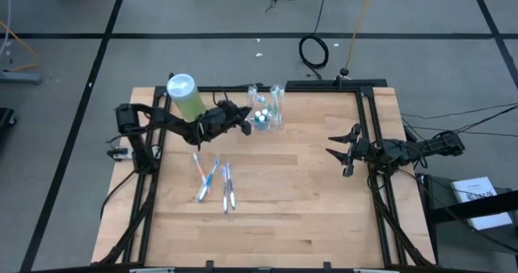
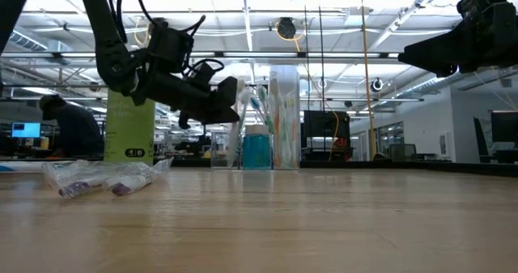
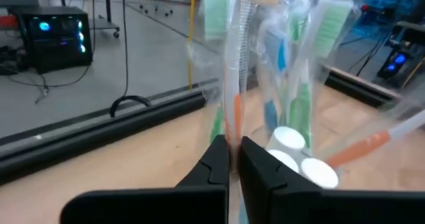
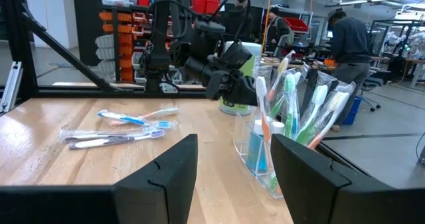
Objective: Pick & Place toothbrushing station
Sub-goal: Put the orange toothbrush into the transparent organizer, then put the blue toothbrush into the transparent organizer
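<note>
The left gripper point(image 1: 246, 125) clamps shut on a wrapped toothbrush at the toothbrushing station point(image 1: 268, 109) on the table point(image 1: 307, 200); the right gripper point(image 1: 344, 151) hangs open, well apart.

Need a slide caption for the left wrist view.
Left gripper shut on a wrapped toothbrush at the toothbrushing station, toothbrushes standing inside.
</note>
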